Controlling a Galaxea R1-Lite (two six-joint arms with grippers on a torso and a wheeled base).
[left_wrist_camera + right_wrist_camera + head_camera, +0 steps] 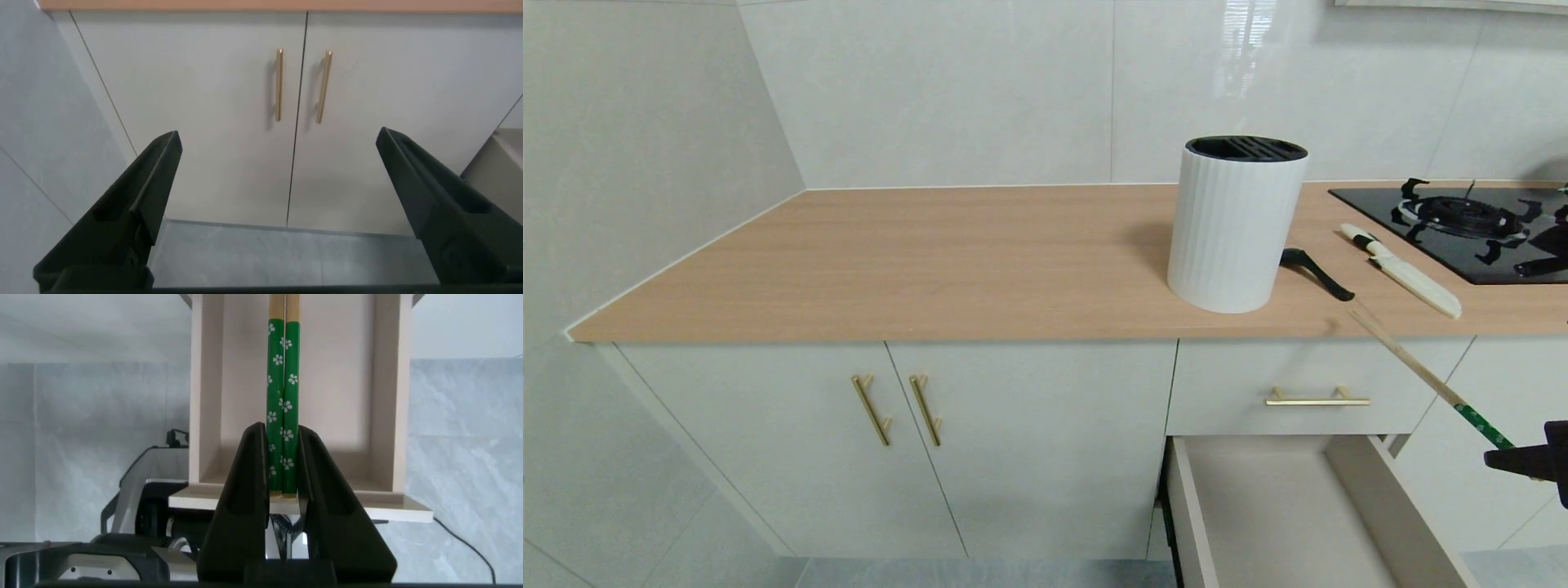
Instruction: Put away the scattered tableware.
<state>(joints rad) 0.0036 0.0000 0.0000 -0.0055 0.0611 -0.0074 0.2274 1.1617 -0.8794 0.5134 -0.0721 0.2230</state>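
Note:
My right gripper (1507, 457) (283, 449) is shut on the green, flower-printed end of a pair of wooden chopsticks (1413, 366) (282, 351). It holds them in front of the cabinet, above the right side of the open drawer (1270, 506) (219, 392); their tips slant up toward the counter edge. On the counter, a black-handled utensil (1316, 274) and a cream-bladed knife (1403, 271) lie beside a white ribbed holder (1232, 230) with a black slotted top. My left gripper (278, 147) is open and holds nothing, low in front of the cabinet doors.
A black gas hob (1462, 222) takes up the counter's far right. The wooden counter (947, 261) stretches left to the tiled wall. Below it are two cabinet doors with gold handles (898, 408) (301, 86) and a shut drawer (1316, 398).

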